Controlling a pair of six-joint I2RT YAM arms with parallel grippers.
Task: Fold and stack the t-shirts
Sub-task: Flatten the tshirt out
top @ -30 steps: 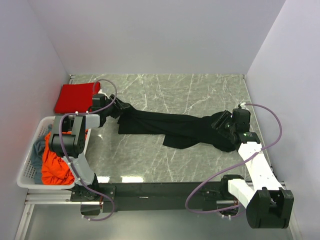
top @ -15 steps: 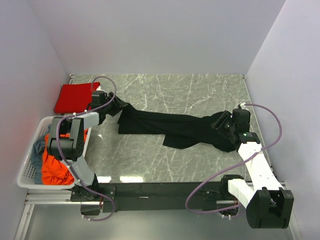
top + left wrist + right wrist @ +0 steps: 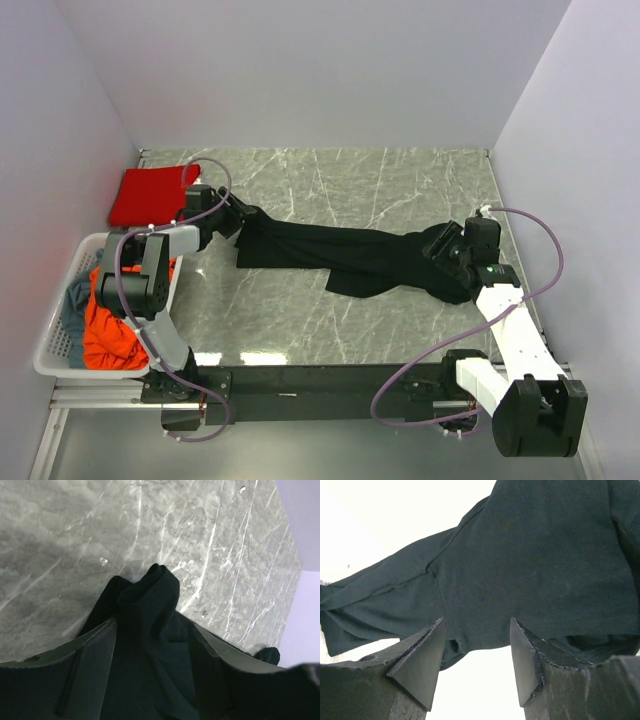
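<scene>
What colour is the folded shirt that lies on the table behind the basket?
The folded shirt is bright red, shown best in the top external view.

The pale, black-jointed left arm [image 3: 150, 280] stood up from its base, folded at the elbow and reached forward and to the right. Its black two-finger left gripper [image 3: 152, 622] sat low, jaws apart. The white, black-jointed right arm [image 3: 508, 325] stretched forward, leaning left. Its black two-finger right gripper [image 3: 477, 621] was also low, jaws equally parted.
</scene>
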